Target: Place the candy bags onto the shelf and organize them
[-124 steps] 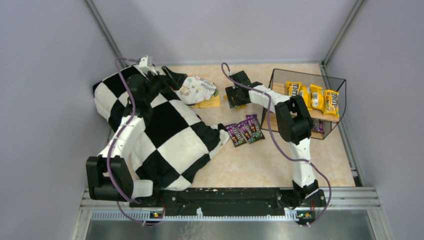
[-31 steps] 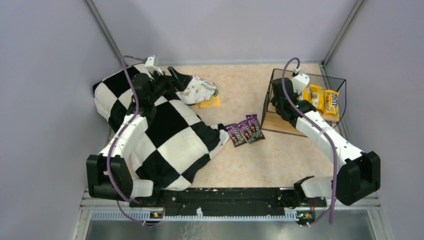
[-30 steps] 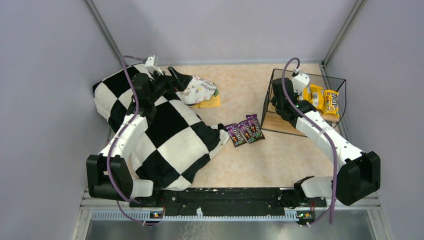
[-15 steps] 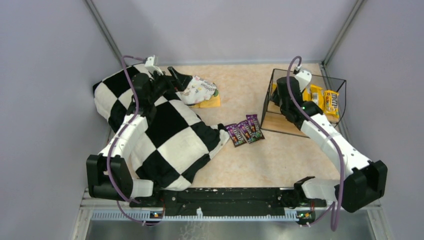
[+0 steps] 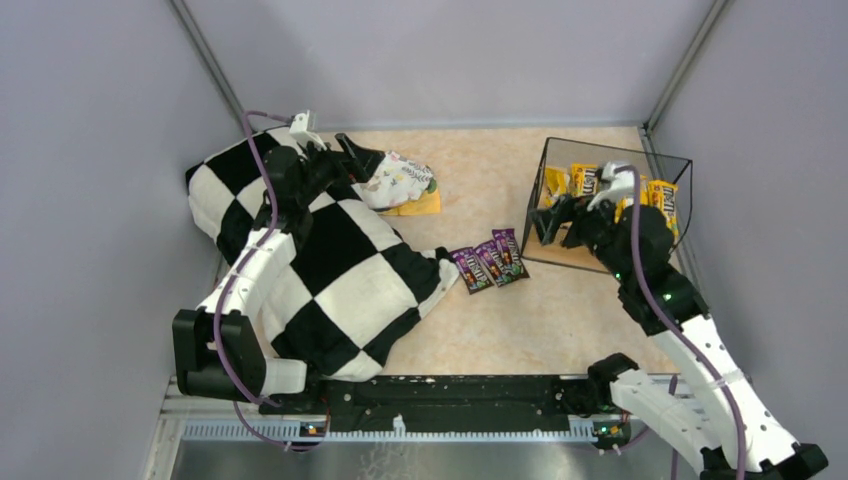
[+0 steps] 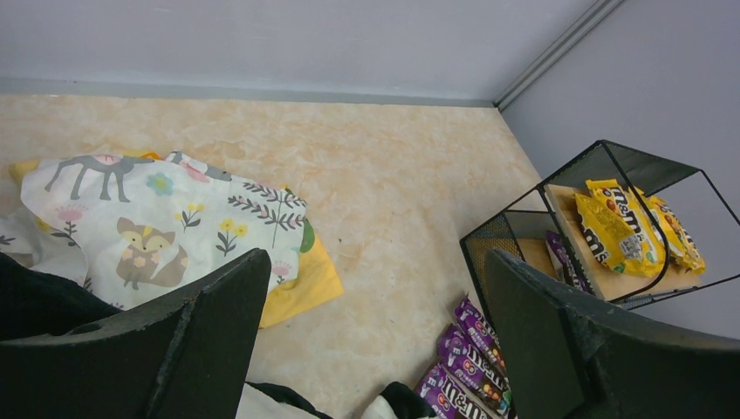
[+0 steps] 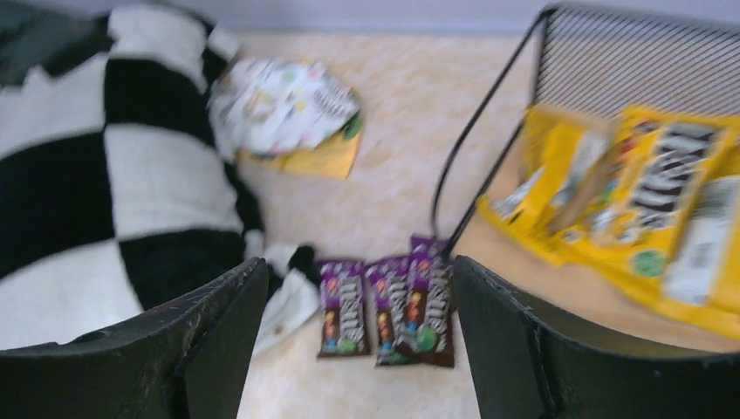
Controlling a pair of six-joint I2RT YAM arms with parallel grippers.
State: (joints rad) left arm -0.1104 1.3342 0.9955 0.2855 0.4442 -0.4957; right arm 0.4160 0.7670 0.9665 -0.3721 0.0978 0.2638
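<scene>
The shelf (image 5: 545, 165) stands at the back right. Several yellow candy bags (image 5: 585, 178) lie on its top board, also seen in the left wrist view (image 6: 615, 229) and the right wrist view (image 7: 650, 179). One dark bag (image 6: 561, 256) lies on the lower board. Three dark brown-purple bags (image 5: 489, 260) lie side by side on the table left of the shelf (image 7: 491, 157); they show between my right fingers (image 7: 384, 305). My right gripper (image 5: 558, 225) is open and empty at the shelf's front left. My left gripper (image 5: 350, 155) is open and empty by the patterned bundle.
A large black-and-white checkered cloth (image 5: 320, 260) covers the left of the table under my left arm. A white patterned cloth bundle (image 5: 395, 178) lies on a flat yellow-orange piece (image 5: 425, 205) at the back. Grey walls close in on three sides.
My right arm has pulled back from the shelf's top board toward the near side, and its gripper now hangs at the shelf's front left. The left arm has not moved.
</scene>
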